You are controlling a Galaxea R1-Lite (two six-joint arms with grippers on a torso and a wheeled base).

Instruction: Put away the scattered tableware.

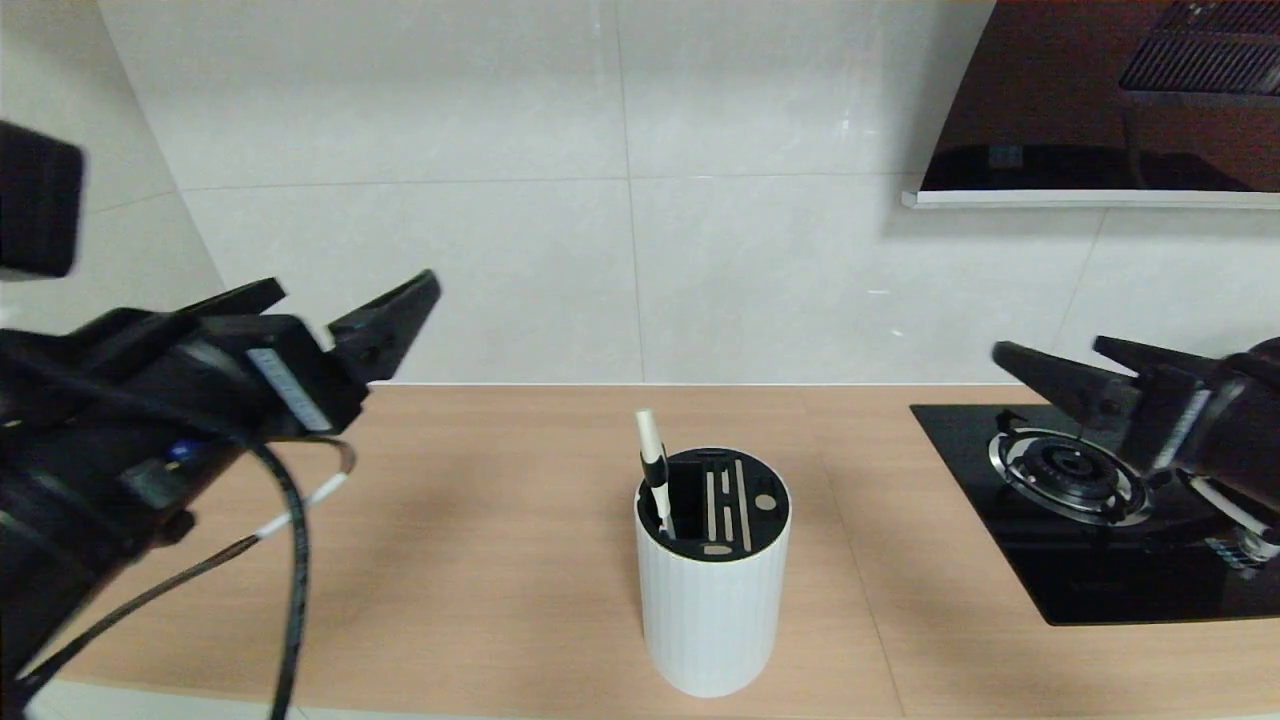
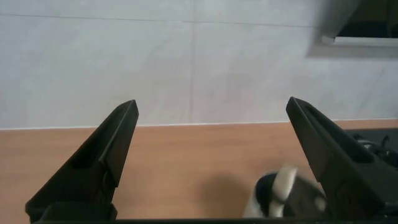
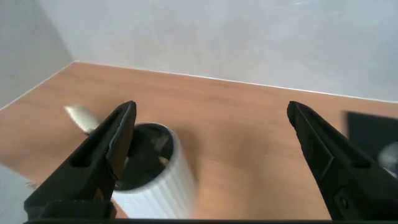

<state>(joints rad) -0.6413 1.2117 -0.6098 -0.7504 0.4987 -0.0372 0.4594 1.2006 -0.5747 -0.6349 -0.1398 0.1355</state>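
Note:
A white ribbed utensil holder [image 1: 712, 590] with a black slotted top stands at the front middle of the wooden counter [image 1: 480, 540]. A utensil with a white and black handle [image 1: 653, 470] sticks up out of its large slot, leaning left. My left gripper [image 1: 352, 300] hangs open high above the counter's left side, well away from the holder, with nothing between its fingers. My right gripper [image 1: 1050, 362] is open and empty above the stove at the right. The holder [image 3: 155, 180] shows below the right gripper [image 3: 211, 112], and its top edge [image 2: 286, 193] below the left gripper [image 2: 211, 112].
A black glass gas stove [image 1: 1090, 520] with a round burner [image 1: 1068, 474] fills the counter's right end. A range hood [image 1: 1110, 100] hangs at the upper right. A white tiled wall [image 1: 620, 200] backs the counter. A black cable [image 1: 292, 560] dangles from my left arm.

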